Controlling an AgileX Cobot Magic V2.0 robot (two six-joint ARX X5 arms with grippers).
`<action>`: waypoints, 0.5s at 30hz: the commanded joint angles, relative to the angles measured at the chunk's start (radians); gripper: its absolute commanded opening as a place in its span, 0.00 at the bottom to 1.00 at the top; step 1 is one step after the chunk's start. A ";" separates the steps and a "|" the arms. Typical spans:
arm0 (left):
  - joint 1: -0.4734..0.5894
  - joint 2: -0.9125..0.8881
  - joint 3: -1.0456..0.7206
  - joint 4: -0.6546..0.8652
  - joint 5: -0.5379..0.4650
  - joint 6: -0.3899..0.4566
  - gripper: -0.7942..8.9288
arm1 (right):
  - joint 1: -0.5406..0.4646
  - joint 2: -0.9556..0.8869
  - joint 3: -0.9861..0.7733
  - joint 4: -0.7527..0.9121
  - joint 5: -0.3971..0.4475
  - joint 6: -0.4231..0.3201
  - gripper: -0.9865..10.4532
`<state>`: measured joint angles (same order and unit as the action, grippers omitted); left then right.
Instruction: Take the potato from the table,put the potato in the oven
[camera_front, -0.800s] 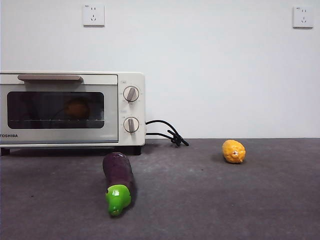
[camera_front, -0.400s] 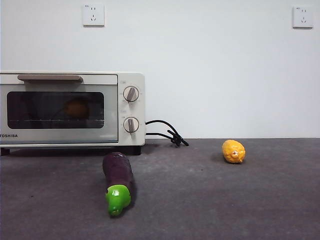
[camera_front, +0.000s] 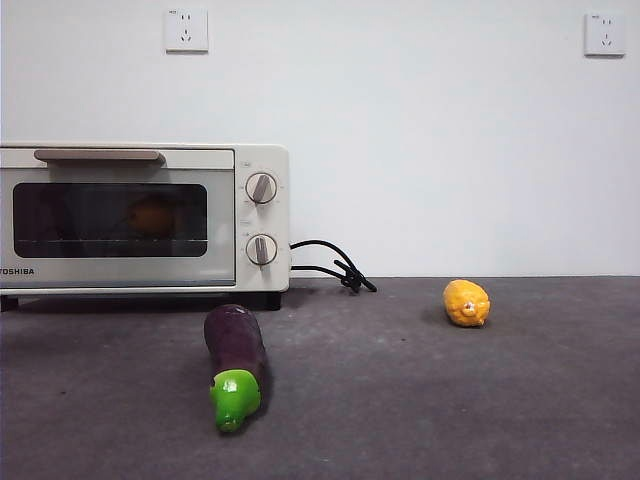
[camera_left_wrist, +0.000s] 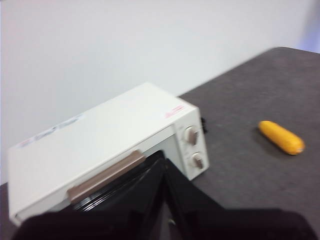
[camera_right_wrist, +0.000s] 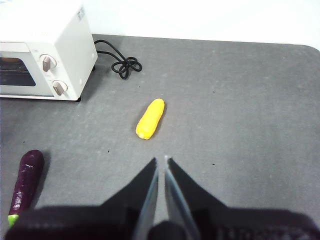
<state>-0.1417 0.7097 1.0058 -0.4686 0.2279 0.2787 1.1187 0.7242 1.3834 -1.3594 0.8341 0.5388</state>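
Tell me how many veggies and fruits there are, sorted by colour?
Purple: 1, the eggplant on the table.
Yellow: 1, the fruit on the table.
Tan-brown: 1, the potato inside the oven.
Total: 3.

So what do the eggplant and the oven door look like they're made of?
The eggplant looks like a moulded plastic toy: glossy purple body with an unnaturally bright green cap, though I can't be certain. The oven door looks like dark tinted glass in a cream painted-metal frame; a rounded orange-brown shape, probably the potato, shows dimly through it. Its bar handle has a dull brownish finish, material unclear.
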 joint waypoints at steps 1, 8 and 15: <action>0.021 -0.108 -0.261 0.200 0.004 0.014 0.08 | 0.001 -0.001 -0.008 -0.024 0.004 0.010 0.11; 0.059 -0.307 -0.684 0.557 -0.045 -0.084 0.08 | 0.001 -0.001 -0.008 -0.024 0.004 0.010 0.11; 0.106 -0.452 -0.895 0.620 -0.150 -0.170 0.08 | 0.001 -0.001 -0.008 -0.024 0.005 0.010 0.11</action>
<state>-0.0395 0.2699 0.1314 0.1387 0.0795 0.1429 1.1187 0.7242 1.3834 -1.3590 0.8341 0.5388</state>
